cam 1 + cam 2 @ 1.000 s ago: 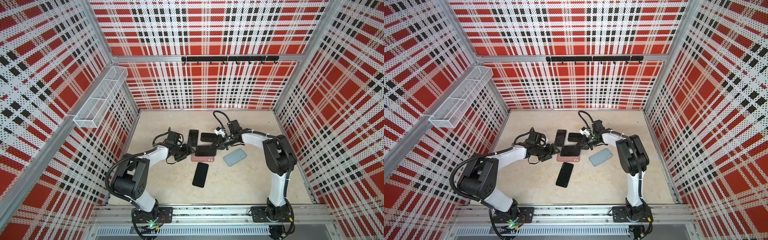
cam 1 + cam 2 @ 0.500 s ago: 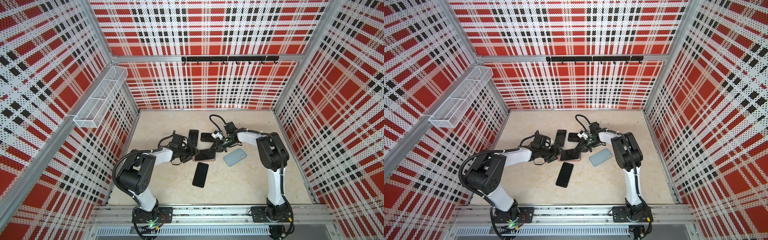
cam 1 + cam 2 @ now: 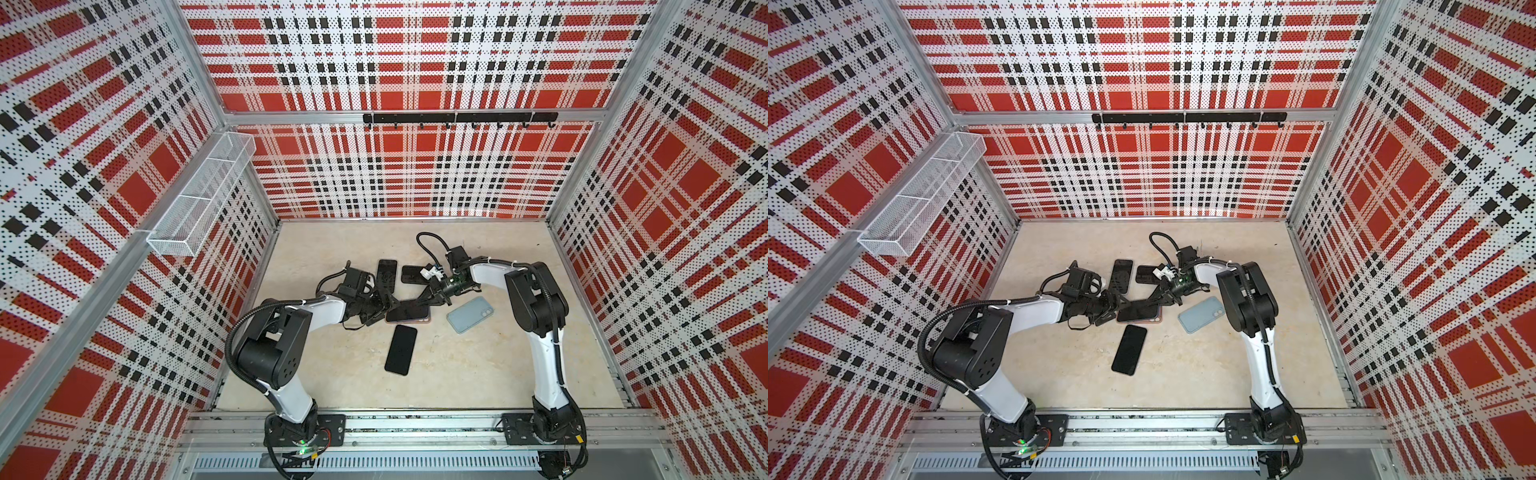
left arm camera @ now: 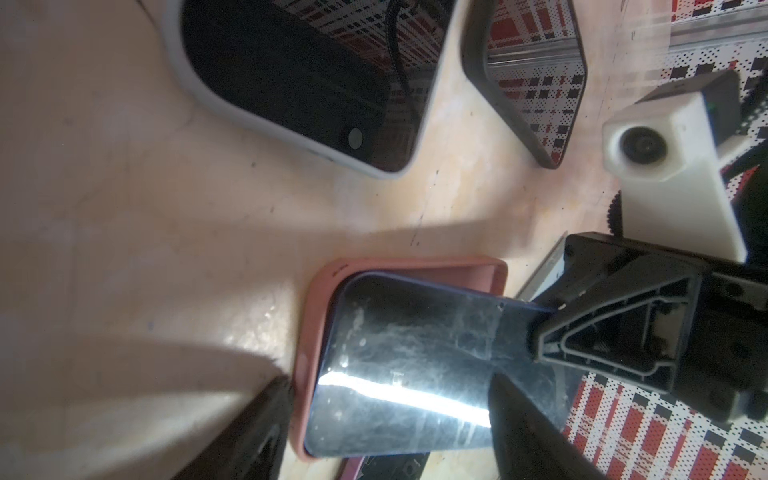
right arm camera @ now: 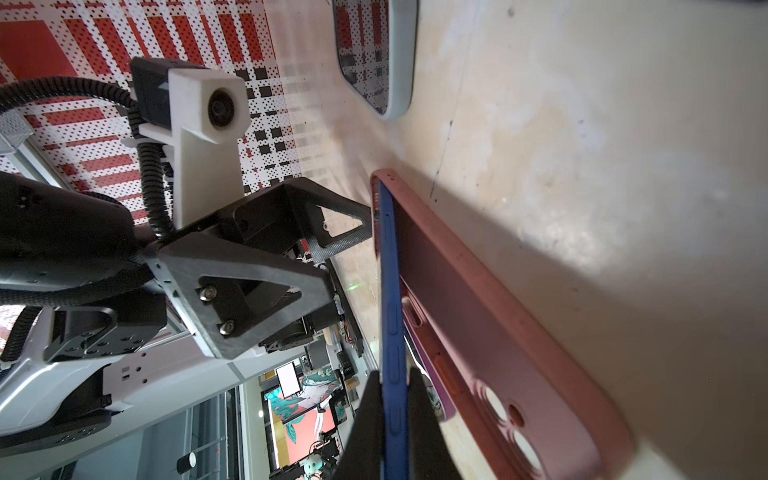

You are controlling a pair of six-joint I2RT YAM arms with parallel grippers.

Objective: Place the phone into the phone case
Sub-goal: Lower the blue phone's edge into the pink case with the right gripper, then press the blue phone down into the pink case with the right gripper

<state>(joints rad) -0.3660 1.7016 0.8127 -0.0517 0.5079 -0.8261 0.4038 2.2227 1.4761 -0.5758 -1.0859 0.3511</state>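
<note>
The phone (image 4: 407, 374), with a dark screen and a blue rim (image 5: 390, 291), lies tilted over the pink phone case (image 4: 316, 316) in the middle of the floor in both top views (image 3: 407, 311) (image 3: 1138, 311). One end of it is tucked into the case (image 5: 478, 311); the other end is raised. My right gripper (image 5: 392, 395) (image 3: 432, 297) is shut on the raised end's rim. My left gripper (image 4: 388, 378) (image 3: 380, 309) is open and straddles the tucked end, one finger just outside the case's wall.
A bare black phone (image 3: 401, 350) lies nearer the front. A grey-blue case (image 3: 469, 314) lies face down to the right. Two more cased phones (image 3: 386, 274) (image 3: 415, 274) lie just behind the grippers. A wire basket (image 3: 199, 199) hangs on the left wall.
The right gripper has brought the phone down onto the pink case, one end now inside it. The left gripper has moved right up to the case's end.
</note>
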